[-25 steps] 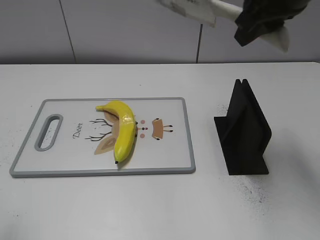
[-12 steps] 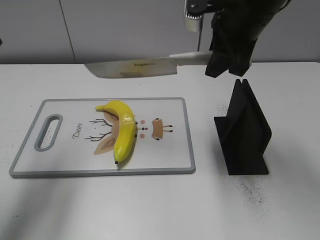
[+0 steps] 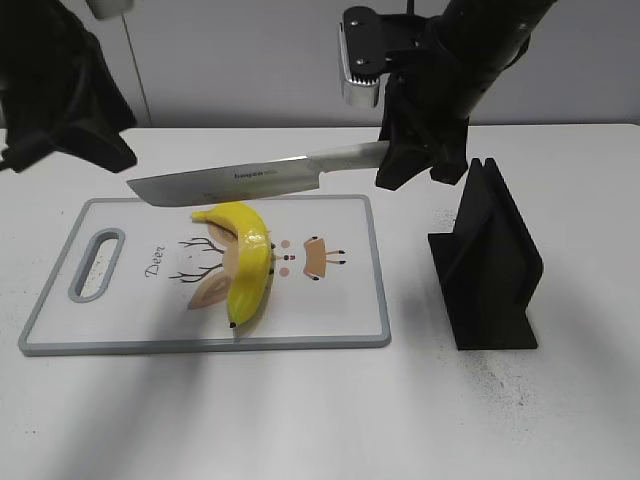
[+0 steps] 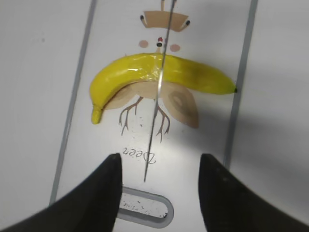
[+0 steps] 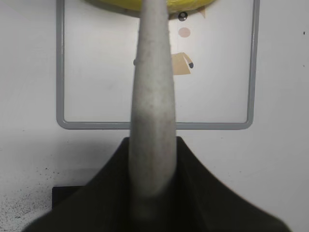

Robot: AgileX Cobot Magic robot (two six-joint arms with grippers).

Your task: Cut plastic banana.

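Observation:
A yellow plastic banana (image 3: 247,262) lies on the white cutting board (image 3: 140,300); it also shows in the left wrist view (image 4: 140,72). My right gripper (image 3: 415,150) is shut on the handle (image 5: 152,111) of a knife whose blade (image 3: 235,182) is level above the banana's top end. In the left wrist view the blade's edge (image 4: 157,101) crosses the middle of the banana. My left gripper (image 4: 159,166) is open and empty above the board's handle end; in the exterior view it (image 3: 60,100) is high at the far left.
A black knife stand (image 3: 490,260) stands on the white table to the right of the board. The board has a grey rim and a slotted handle (image 3: 97,264) at its left end. Dark specks lie around the stand.
The right gripper has brought the knife down and to the left, from above the scene to just over the banana. The left arm has come into view at the upper left.

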